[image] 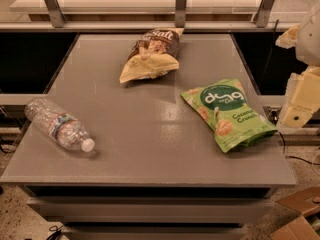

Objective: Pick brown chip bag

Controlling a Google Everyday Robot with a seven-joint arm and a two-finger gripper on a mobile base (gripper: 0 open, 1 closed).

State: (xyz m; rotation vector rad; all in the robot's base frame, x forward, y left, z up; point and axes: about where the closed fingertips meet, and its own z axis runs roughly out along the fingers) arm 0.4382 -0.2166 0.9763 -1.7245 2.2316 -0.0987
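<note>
The brown chip bag [150, 54] lies flat at the far middle of the grey table [145, 154]. Its dark brown half with white "Salt" lettering points to the back, and its pale yellow half points toward me. My gripper [301, 98] hangs at the right edge of the view, beyond the table's right side. It is well to the right of the bag, apart from it, and holds nothing I can see.
A green "dang Coconut Crunch" pouch [227, 111] lies on the table's right side, nearest the gripper. A clear plastic water bottle [57, 124] lies on its side at the left. A railing with metal posts [180, 4] runs behind the table. A cardboard box [300, 218] sits on the floor at the lower right.
</note>
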